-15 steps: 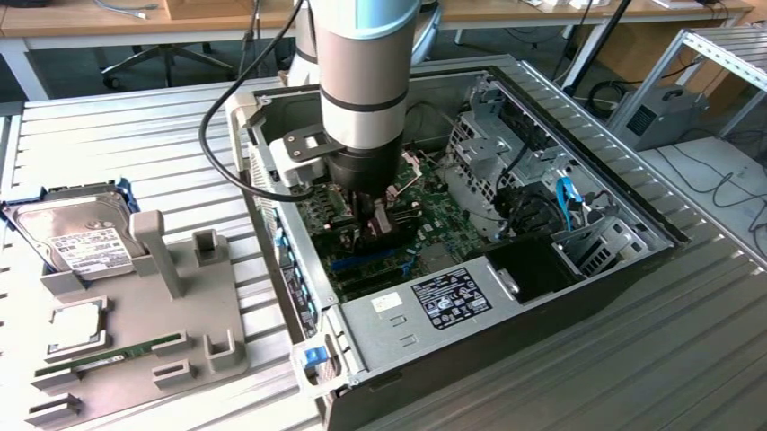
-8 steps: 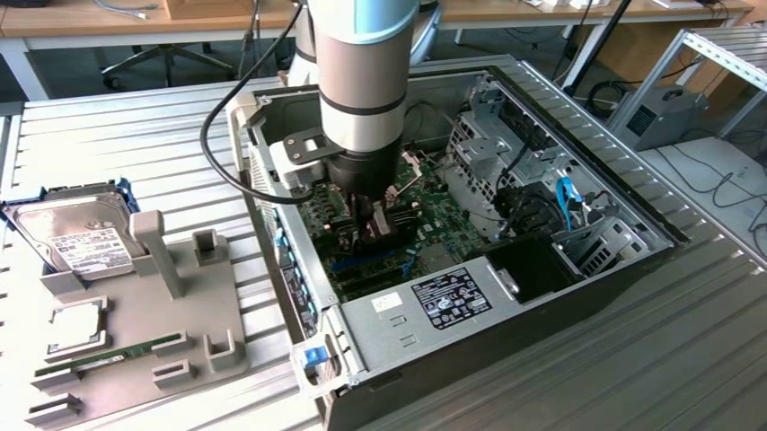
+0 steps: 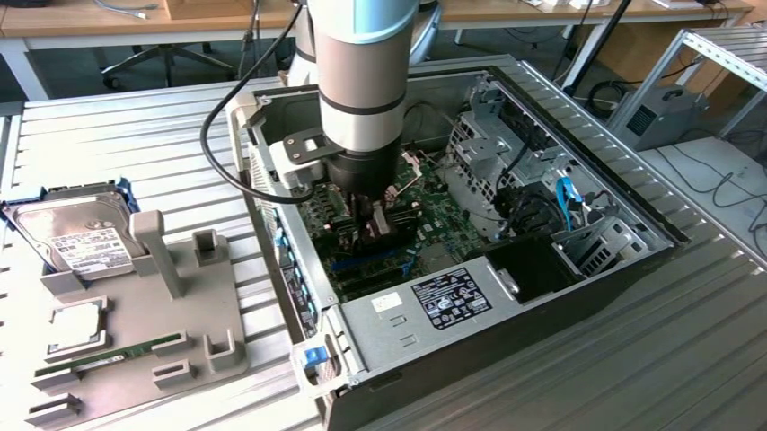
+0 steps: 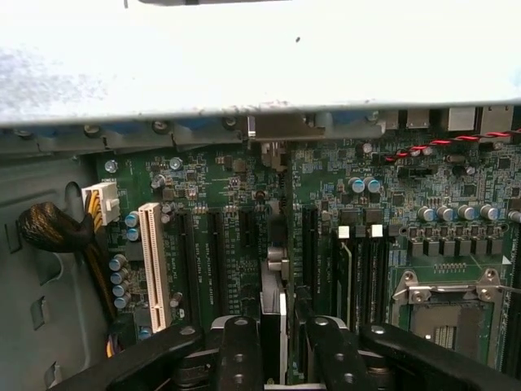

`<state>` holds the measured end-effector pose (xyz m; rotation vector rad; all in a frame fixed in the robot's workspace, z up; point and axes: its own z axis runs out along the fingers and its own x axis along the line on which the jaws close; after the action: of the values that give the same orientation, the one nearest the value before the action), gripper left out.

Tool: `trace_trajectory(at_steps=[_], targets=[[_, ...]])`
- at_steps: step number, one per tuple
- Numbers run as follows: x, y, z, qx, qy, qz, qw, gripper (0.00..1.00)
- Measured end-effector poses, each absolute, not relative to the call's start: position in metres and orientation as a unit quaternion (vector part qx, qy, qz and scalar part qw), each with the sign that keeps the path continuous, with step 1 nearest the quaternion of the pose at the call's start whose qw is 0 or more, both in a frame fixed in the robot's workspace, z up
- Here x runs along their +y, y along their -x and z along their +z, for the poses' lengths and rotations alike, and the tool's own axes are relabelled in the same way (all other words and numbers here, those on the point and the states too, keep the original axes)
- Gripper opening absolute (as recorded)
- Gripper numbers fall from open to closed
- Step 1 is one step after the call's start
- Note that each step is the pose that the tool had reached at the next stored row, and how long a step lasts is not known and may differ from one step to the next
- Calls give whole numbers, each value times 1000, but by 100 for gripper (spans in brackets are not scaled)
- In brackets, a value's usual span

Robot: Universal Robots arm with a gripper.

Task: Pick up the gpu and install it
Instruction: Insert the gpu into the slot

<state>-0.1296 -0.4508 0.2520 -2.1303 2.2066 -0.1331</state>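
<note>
The claw [image 4: 281,346], half closed on the gpu [image 4: 274,314] held edge-on just above the motherboard [image 4: 228,204], looks best lowered straight, card kept square over its slot.

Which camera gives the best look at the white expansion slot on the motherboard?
The wrist view: the white slot stands out, whole and unobstructed, on the green motherboard. In the exterior view that part of the board lies behind the arm and the case wall, so the slot can't be made out.
</note>
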Motion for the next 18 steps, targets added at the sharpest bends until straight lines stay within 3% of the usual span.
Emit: trace_trajectory(at_steps=[18], targets=[[-449,129,261,717,695,-45,36,26]])
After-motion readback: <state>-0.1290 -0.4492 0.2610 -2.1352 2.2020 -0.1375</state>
